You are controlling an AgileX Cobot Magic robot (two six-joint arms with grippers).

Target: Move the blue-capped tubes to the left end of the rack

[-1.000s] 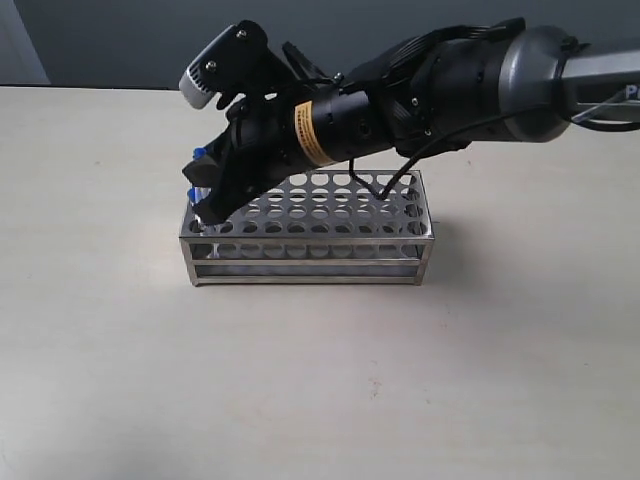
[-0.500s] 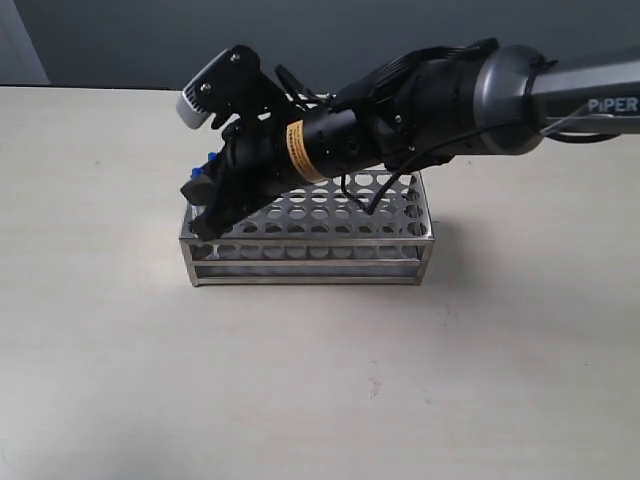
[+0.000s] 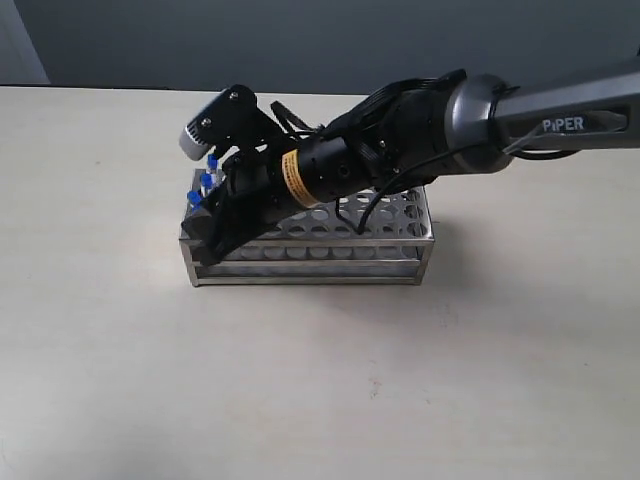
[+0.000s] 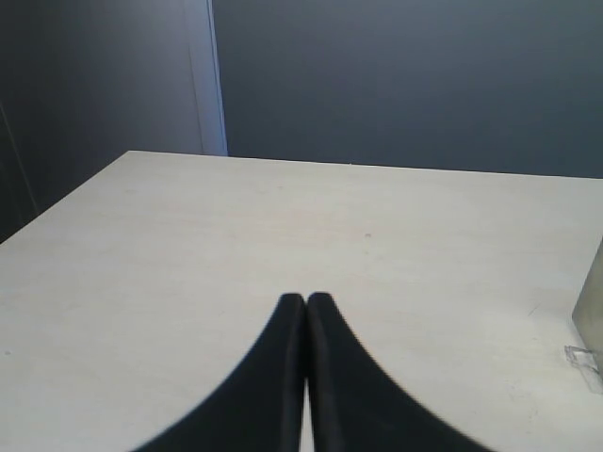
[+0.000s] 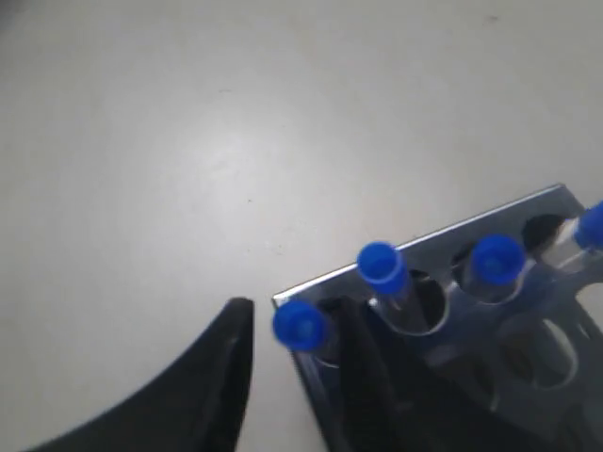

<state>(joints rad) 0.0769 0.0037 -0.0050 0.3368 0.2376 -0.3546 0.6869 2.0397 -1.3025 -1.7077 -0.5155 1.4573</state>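
Out of the exterior camera's sight, the left end effector appears only in its own wrist view: two smooth black fingers pressed tip to tip with nothing between them. It hangs above a stretch of pale, matte worktop that runs back to a dark grey wall. At the left end of the rack, the exterior view picks out three bright blue caps in a line running front to back beside the black right end effector, which hides the corner. The right wrist view counts four blue-capped tubes, each a slim clear cylinder under a round blue cap, standing in the holes along that end of the rack. The corner tube sits between the two dark fingers, which stand partly open either side of it. A strip of worktop shows between one finger and the cap, while the other finger lies close against the tube, and contact there cannot be made out. The rack is a rectangular frame of shiny steel on thin legs, its top plate punched with rows of round holes, resting on the worktop. Over it from the right stretches the black and grey arm, banded with a yellow label and lettered PIPER
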